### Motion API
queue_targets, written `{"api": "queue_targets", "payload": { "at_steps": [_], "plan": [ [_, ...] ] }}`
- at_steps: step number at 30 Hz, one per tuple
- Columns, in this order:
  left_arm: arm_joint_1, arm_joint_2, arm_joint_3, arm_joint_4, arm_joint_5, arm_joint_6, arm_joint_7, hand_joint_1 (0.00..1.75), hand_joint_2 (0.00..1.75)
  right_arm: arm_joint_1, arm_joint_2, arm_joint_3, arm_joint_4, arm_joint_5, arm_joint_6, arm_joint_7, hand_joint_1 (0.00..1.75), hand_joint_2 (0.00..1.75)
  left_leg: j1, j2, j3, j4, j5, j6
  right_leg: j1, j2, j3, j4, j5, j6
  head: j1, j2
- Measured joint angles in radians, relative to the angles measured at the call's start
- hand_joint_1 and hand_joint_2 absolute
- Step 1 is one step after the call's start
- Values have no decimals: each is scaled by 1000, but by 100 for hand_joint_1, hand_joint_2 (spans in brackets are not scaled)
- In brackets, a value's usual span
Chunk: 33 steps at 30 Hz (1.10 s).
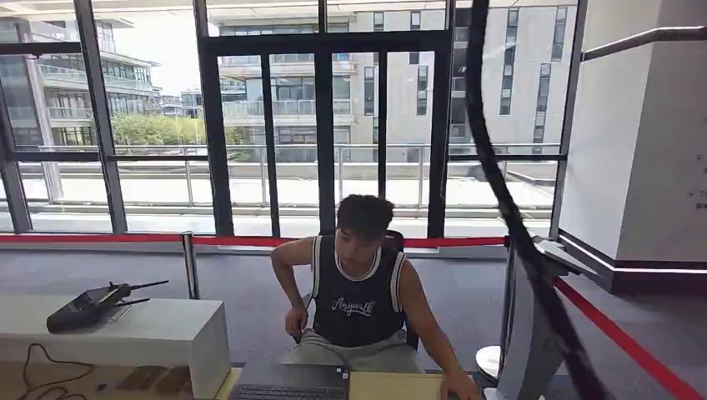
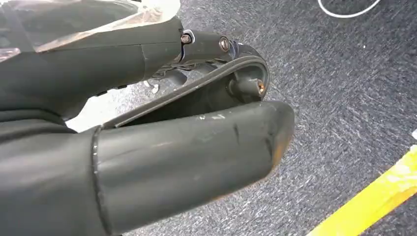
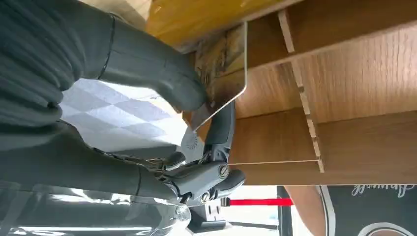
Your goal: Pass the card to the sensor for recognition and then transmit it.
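Note:
In the right wrist view my right hand (image 3: 196,128) pinches a thin card (image 3: 225,64) between its thick thumb and a dark finger. The card has a printed face and a pale rounded edge. It is held close against the wooden panels of a desk (image 3: 354,83). My left hand (image 2: 196,147) hangs over grey carpet in the left wrist view. Its fingers (image 2: 246,73) curl in toward the thumb with nothing in them. I cannot make out a sensor.
A person (image 1: 358,300) in a black sleeveless jersey sits behind the desk, facing me, by a laptop keyboard (image 1: 288,390). A grey stand (image 1: 534,333) and red barrier belt (image 1: 625,342) are at right. A white bench (image 1: 150,333) with a black device (image 1: 87,307) is at left.

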Motion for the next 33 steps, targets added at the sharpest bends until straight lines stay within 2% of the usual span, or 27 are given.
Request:
{"api": "queue_targets", "payload": {
  "at_steps": [7, 9, 19, 26, 33],
  "plan": [
    [0, -2, -2, 0, 9, 7, 1, 0, 0, 1, 0, 0, 0, 0, 0, -1, 166, 175, 0, 0, 0, 0, 0, 0, 0, 0, 0, 0, 0, 0, 0, 0],
    [0, -2, -3, 0, 9, 8, 1, 0, 0, 1, 0, 0, 0, 0, 1, -2, 175, 175, 0, 0, 0, 0, 0, 0, 0, 0, 0, 0, 0, 0, 0, 0],
    [0, -7, -4, 0, 16, 13, 10, 0, 0, 1, 0, 0, -2, 0, -5, -3, 175, 175, 0, 0, 0, 0, 0, 0, 0, 0, 0, 0, 0, 0, 0, 0],
    [0, -8, -5, 0, 23, 13, 2, 0, 0, -7, -10, -14, -31, 13, -67, 34, 175, 175, 0, 0, 0, 0, 0, 0, 0, 0, 0, 0, 0, 0, 0, 0],
    [1, -8, -9, 1, 27, 13, -6, 0, 0, -52, -44, -64, -132, 34, -78, 76, 175, 175, 0, 0, 0, 0, 0, 0, 0, 0, 0, 0, 1, 0, 0, 0]
  ]
}}
